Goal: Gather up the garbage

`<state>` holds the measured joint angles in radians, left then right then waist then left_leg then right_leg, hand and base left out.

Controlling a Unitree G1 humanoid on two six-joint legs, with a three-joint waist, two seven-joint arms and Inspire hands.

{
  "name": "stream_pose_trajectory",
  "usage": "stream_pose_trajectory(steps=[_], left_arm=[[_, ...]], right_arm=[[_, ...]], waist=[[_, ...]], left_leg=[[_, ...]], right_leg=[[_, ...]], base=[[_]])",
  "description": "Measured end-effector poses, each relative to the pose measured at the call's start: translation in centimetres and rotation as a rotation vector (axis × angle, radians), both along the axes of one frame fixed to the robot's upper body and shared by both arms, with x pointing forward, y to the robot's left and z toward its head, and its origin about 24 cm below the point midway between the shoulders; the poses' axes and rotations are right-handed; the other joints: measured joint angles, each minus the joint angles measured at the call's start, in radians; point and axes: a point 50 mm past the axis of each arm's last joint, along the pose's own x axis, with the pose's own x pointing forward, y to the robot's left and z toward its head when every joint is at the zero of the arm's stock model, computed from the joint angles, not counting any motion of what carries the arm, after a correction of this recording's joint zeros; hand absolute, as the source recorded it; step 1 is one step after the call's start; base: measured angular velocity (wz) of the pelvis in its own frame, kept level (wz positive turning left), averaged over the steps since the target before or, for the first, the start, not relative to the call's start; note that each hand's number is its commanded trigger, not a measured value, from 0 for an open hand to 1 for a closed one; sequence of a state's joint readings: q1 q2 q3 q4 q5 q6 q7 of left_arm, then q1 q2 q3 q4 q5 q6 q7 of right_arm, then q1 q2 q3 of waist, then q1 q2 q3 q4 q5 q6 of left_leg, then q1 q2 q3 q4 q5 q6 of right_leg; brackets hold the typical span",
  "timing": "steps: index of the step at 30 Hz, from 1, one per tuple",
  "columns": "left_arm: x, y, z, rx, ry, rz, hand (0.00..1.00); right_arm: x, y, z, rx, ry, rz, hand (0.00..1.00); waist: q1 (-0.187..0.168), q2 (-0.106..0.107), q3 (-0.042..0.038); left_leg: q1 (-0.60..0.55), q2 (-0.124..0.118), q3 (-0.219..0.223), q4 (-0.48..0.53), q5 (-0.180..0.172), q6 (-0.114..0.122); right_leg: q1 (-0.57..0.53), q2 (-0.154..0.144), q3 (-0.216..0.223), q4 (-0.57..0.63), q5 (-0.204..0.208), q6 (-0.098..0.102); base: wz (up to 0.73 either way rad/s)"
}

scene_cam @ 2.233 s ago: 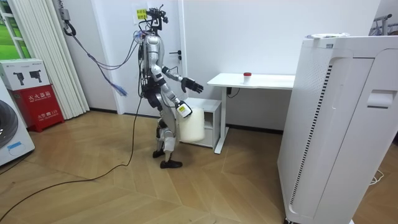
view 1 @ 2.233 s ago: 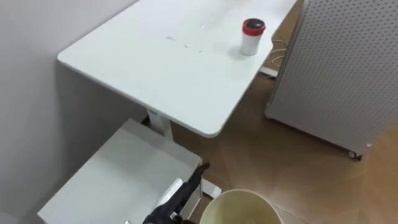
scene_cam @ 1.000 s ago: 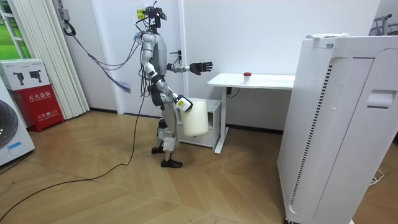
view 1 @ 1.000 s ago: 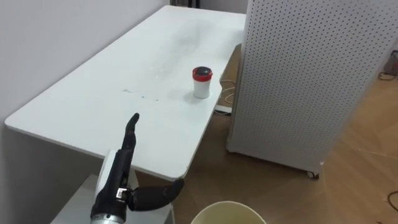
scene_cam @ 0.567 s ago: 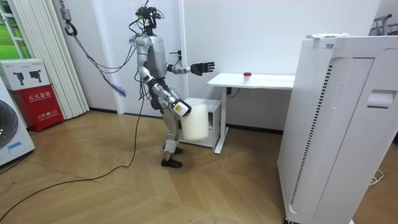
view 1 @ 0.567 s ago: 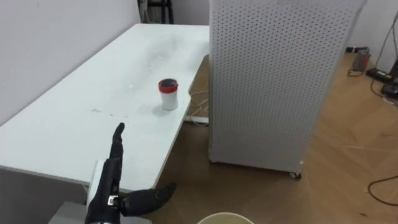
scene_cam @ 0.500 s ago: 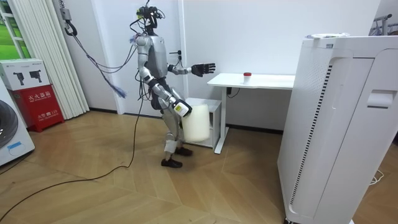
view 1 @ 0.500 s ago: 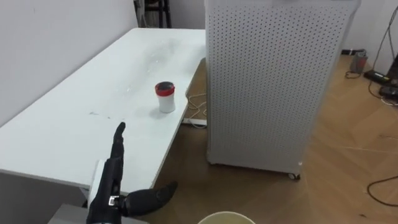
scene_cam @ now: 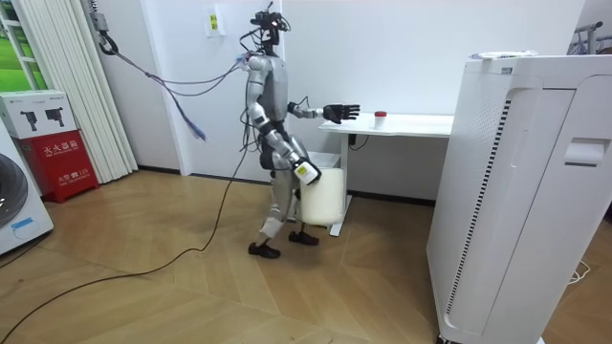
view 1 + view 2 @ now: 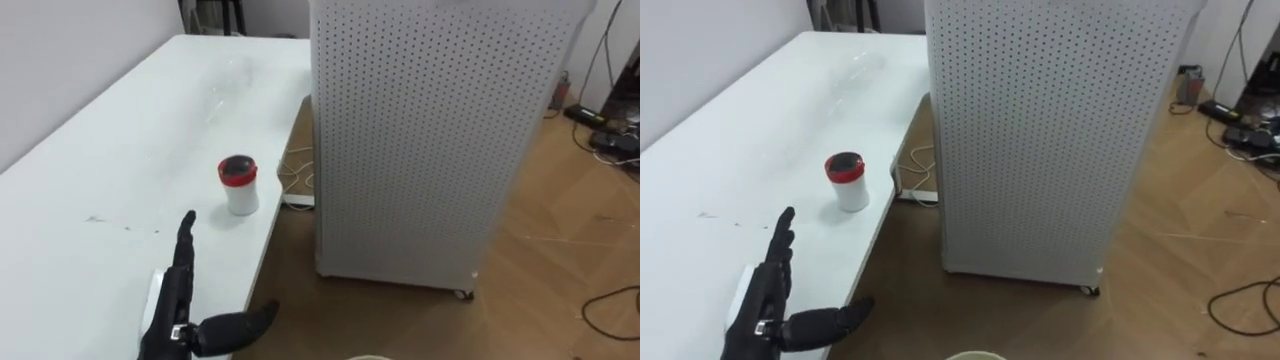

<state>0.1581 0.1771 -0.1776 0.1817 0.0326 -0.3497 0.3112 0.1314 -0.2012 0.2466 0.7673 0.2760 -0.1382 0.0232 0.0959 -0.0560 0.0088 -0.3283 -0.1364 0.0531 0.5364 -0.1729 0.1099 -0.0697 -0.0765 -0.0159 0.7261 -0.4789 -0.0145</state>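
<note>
Left hand [image 10: 178,315], lower left of the frame, over the white surface [image 10: 90,170]: fingers [image 10: 186,235] straight and pressed together, thumb splayed aside. The red-lidded cup [image 10: 238,185] stands untouched beyond the fingertips, centre-left, near the surface's edge. The bottom edge cuts off the wrist.

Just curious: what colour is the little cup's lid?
The lid is red with a dark centre; clearest in the left eye view.

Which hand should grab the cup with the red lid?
Left. The left hand is open over the table, pointing at the cup; the right hand is down beside the bin.
</note>
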Motion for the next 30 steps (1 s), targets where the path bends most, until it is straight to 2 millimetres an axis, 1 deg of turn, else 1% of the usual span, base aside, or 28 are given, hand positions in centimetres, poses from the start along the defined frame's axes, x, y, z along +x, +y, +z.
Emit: stream_pose_trajectory(steps=[1, 2, 3, 4, 5, 6, 7, 8, 9, 10, 11, 12, 13, 14, 15, 16, 18, 19, 21, 24, 28, 30], left_arm=[[0.0, 0.0, 0.1, -0.002, -0.005, 0.0, 0.0], [0.2, 0.0, 0.2, 0.0, -0.012, -0.001, 0.0], [0.4, -0.1, 0.4, 0.001, -0.022, -0.001, 0.0], [0.5, -0.1, 0.5, 0.001, -0.026, 0.0, 0.0], [0.6, 0.0, 0.6, 0.002, -0.033, 0.005, 0.0], [0.8, 0.1, 0.8, 0.005, -0.044, 0.02, 0.0], [0.8, 0.1, 0.9, 0.008, -0.049, 0.028, 0.0], [1.0, 0.2, 1.1, 0.008, -0.06, 0.035, 0.0], [1.0, 0.3, 1.2, 0.005, -0.07, 0.046, 0.0], [1.0, 0.3, 1.2, 0.003, -0.071, 0.052, 0.0], [1.0, 0.4, 1.2, 0.001, -0.073, 0.061, 0.0], [1.0, 0.4, 1.2, 0.004, -0.075, 0.07, 0.0], [0.9, 0.4, 1.2, 0.004, -0.073, 0.071, 0.0], [0.9, 0.5, 1.1, 0.007, -0.072, 0.074, 0.0], [0.8, 0.5, 1.1, 0.009, -0.072, 0.078, 0.0], [0.8, 0.6, 1.1, 0.011, -0.073, 0.081, 0.0], [0.7, 0.7, 1.1, 0.011, -0.075, 0.103, 0.0], [0.7, 0.7, 1.1, 0.012, -0.075, 0.108, 0.0], [0.7, 0.7, 1.1, 0.011, -0.076, 0.111, 0.0], [0.7, 0.7, 1.4, 0.014, -0.083, 0.106, 0.0], [0.8, 1.3, 1.6, 0.026, -0.091, 0.129, 0.0], [0.8, 1.5, 1.9, 0.026, -0.103, 0.142, 0.0]], right_arm=[[0.2, 0.1, 0.1, 0.002, -0.007, 0.003, 1.0], [0.5, 0.4, 0.2, 0.008, -0.016, 0.008, 1.0], [0.8, 0.6, 0.3, 0.012, -0.029, 0.011, 1.0], [1.0, 0.7, 0.4, 0.012, -0.036, 0.013, 1.0], [1.2, 0.7, 0.6, 0.01, -0.047, 0.012, 1.0], [1.4, 0.7, 0.8, 0.007, -0.056, 0.016, 1.0], [1.4, 0.7, 0.8, 0.008, -0.058, 0.018, 1.0], [1.4, 0.7, 0.7, 0.007, -0.056, 0.019, 1.0], [1.2, 0.7, 0.6, 0.007, -0.049, 0.02, 1.0], [1.1, 0.7, 0.6, 0.007, -0.046, 0.021, 1.0], [1.0, 0.9, 0.5, 0.007, -0.041, 0.029, 1.0], [0.9, 1.0, 0.5, 0.006, -0.04, 0.038, 1.0], [0.9, 1.1, 0.5, 0.006, -0.038, 0.041, 1.0], [0.9, 1.1, 0.5, 0.004, -0.039, 0.046, 1.0], [1.1, 0.9, 0.6, 0.001, -0.042, 0.05, 1.0], [1.1, 0.8, 0.6, -0.002, -0.044, 0.05, 1.0], [1.0, 0.4, 0.7, -0.013, -0.042, 0.055, 1.0], [1.1, 0.4, 0.7, -0.013, -0.042, 0.059, 1.0], [1.1, 0.2, 0.8, -0.015, -0.044, 0.067, 1.0], [1.1, 0.0, 0.8, -0.021, -0.043, 0.09, 1.0], [1.2, 0.1, 0.9, -0.019, -0.043, 0.105, 1.0], [1.1, 0.3, 0.8, -0.009, -0.04, 0.123, 1.0]], waist=[[0.001, 0.003, 0.0006], [0.0, 0.007, 0.0018], [0.001, 0.018, 0.008], [0.004, 0.025, 0.0097], [0.002, 0.037, 0.0097], [0.007, 0.046, 0.0122], [0.008, 0.049, 0.0144], [0.009, 0.057, 0.0172], [0.01, 0.063, 0.0145], [0.012, 0.062, 0.0142], [0.011, 0.058, 0.0135], [-0.001, 0.055, 0.0127], [-0.008, 0.056, 0.0115], [-0.004, 0.051, 0.0069], [-0.003, 0.047, 0.0044], [-0.002, 0.046, 0.0041], [0.008, 0.041, 0.0013], [0.013, 0.039, -0.0005], [0.022, 0.039, -0.0015], [0.024, 0.036, -0.0032], [0.027, 0.033, -0.0041], [0.021, 0.027, -0.0065]], left_leg=[[0.001, -0.001, 0.006, 0.021, -0.018, 0.004], [0.012, 0.0, 0.015, 0.056, -0.054, 0.012], [0.029, 0.001, 0.014, 0.075, -0.087, 0.018], [0.038, 0.003, 0.013, 0.079, -0.103, 0.02], [0.056, 0.005, 0.008, 0.074, -0.119, 0.024], [0.073, 0.006, 0.008, 0.057, -0.126, 0.025], [0.083, 0.006, 0.008, 0.045, -0.127, 0.025], [0.096, 0.011, 0.0, 0.026, -0.126, 0.025], [0.107, 0.022, -0.004, 0.006, -0.125, 0.022], [0.114, 0.025, -0.007, -0.005, -0.123, 0.019], [0.127, 0.031, -0.018, -0.021, -0.123, 0.013], [0.138, 0.037, -0.041, -0.024, -0.13, 0.001], [0.147, 0.04, -0.059, -0.029, -0.131, -0.006], [0.173, 0.051, -0.069, -0.061, -0.126, -0.018], [0.193, 0.063, -0.082, -0.09, -0.12, -0.028], [0.203, 0.07, -0.084, -0.101, -0.118, -0.031], [0.235, 0.09, -0.086, -0.136, -0.115, -0.039], [0.241, 0.093, -0.086, -0.144, -0.114, -0.041], [0.27, 0.105, -0.086, -0.177, -0.112, -0.045], [0.296, 0.111, -0.087, -0.212, -0.108, -0.052], [0.321, 0.117, -0.092, -0.236, -0.107, -0.053], [0.323, 0.118, -0.095, -0.237, -0.107, -0.054]], right_leg=[[-0.024, -0.01, -0.008, 0.066, 0.013, 0.023], [-0.058, -0.03, -0.029, 0.181, 0.052, 0.055], [-0.087, -0.047, -0.052, 0.265, 0.106, 0.069], [-0.104, -0.052, -0.057, 0.301, 0.139, 0.074], [-0.129, -0.065, -0.071, 0.348, 0.18, 0.074], [-0.16, -0.082, -0.076, 0.35, 0.156, 0.073], [-0.18, -0.093, -0.082, 0.342, 0.138, 0.07], [-0.213, -0.102, -0.088, 0.279, 0.108, 0.067], [-0.238, -0.102, -0.095, 0.168, 0.102, 0.067], [-0.246, -0.1, -0.095, 0.099, 0.103, 0.067], [-0.245, -0.092, -0.095, -0.053, 0.122, 0.066], [-0.235, -0.079, -0.091, -0.138, 0.229, 0.065], [-0.219, -0.076, -0.097, -0.15, 0.235, 0.059], [-0.189, -0.057, -0.114, -0.186, 0.238, 0.05], [-0.16, -0.041, -0.125, -0.22, 0.245, 0.041], [-0.146, -0.037, -0.128, -0.236, 0.249, 0.038], [-0.104, -0.008, -0.13, -0.292, 0.255, 0.031], [-0.098, -0.004, -0.13, -0.302, 0.256, 0.03], [-0.068, 0.011, -0.131, -0.341, 0.262, 0.026], [-0.042, 0.019, -0.137, -0.374, 0.263, 0.025], [-0.011, 0.026, -0.149, -0.407, 0.263, 0.025], [-0.002, 0.028, -0.149, -0.422, 0.263, 0.025]], base=[[-0.1], [-0.07], [-0.09], [-0.12], [-0.19], [-0.17], [-0.06], [0.08], [0.07], [0.1], [0.25], [0.41], [0.37], [0.23], [0.11], [0.09], [-0.03], [-0.11], [-0.08], [0.0], [0.02], [0.09]])
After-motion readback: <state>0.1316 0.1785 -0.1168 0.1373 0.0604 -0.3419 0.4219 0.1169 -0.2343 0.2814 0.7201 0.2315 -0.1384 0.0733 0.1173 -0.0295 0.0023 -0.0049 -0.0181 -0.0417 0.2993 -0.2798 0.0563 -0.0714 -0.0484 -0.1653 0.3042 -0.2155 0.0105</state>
